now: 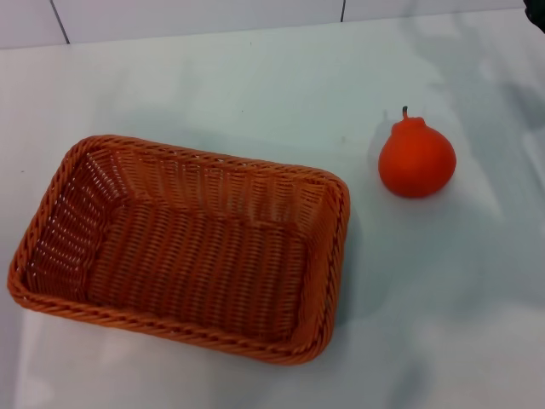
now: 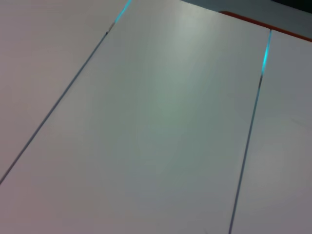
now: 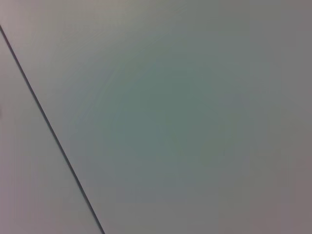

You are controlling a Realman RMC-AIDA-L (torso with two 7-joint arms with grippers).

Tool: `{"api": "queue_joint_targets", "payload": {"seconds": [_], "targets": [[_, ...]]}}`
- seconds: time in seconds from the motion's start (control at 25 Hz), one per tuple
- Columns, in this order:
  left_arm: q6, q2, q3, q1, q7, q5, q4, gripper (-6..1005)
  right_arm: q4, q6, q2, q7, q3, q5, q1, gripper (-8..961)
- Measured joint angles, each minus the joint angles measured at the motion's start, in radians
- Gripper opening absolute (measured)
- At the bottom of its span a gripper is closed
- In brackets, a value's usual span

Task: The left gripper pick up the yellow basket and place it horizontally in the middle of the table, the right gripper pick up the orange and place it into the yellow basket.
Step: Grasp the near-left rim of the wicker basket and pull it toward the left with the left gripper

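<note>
Neither gripper shows in any view, so finger state can't be told. Orange basket sits on table w/ long axis roughly sideways (slightly skewed), toward robot's left, so left arm probably nearer. Orange lies just beside it, right.

Pale wall panels stand behind, split by thin dark seams; an orange strip, perhaps an edge.

Soft even light; faint shadows on table; wrist views hazy.
</note>
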Motion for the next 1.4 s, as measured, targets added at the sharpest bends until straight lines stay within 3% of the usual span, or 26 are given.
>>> {"api": "queue_joint_targets", "payload": {"seconds": [0.44, 0.52, 0.68, 0.72, 0.8, 0.84, 1.0, 1.24, 1.36, 1.4], "targets": [[0.002, 0.007, 0.124, 0.013, -0.029, 0.005, 0.059, 809, -0.006, 0.000, -0.003, 0.009, 0.000, 0.000, -0.004, 930], [-0.014, 0.010, 0.169, 0.022, -0.098, 0.005, 0.113, 809, -0.006, 0.000, -0.003, 0.009, 0.000, 0.000, -0.004, 929], [-0.099, 0.048, 0.316, 0.045, -0.430, 0.055, 0.339, 809, -0.009, 0.001, -0.005, 0.009, 0.000, 0.000, -0.009, 929], [-0.099, 0.048, 0.316, 0.045, -0.430, 0.055, 0.339, 809, -0.010, 0.002, -0.006, 0.009, 0.000, 0.000, -0.011, 929], [-0.135, 0.090, 0.342, 0.045, -0.625, 0.172, 0.469, 808, -0.011, 0.003, -0.007, 0.009, 0.001, 0.000, -0.013, 929], [-0.162, 0.126, 0.343, 0.034, -0.799, 0.290, 0.559, 808, -0.011, 0.004, -0.007, 0.009, 0.001, 0.000, -0.013, 929], [-0.173, 0.179, 0.335, -0.019, -1.103, 0.557, 0.707, 808, -0.011, 0.010, -0.007, 0.009, 0.010, 0.000, -0.016, 929], [-0.170, 0.190, 0.367, -0.081, -1.481, 0.942, 0.994, 802, -0.011, 0.011, -0.008, 0.005, 0.019, 0.000, -0.017, 929], [-0.164, 0.186, 0.390, -0.100, -1.575, 1.055, 1.072, 794, -0.006, 0.012, -0.008, 0.002, 0.025, 0.000, -0.017, 929], [-0.161, 0.173, 0.408, -0.114, -1.630, 1.131, 1.140, 791, -0.005, 0.013, -0.008, 0.001, 0.026, 0.000, -0.017, 929]]}}
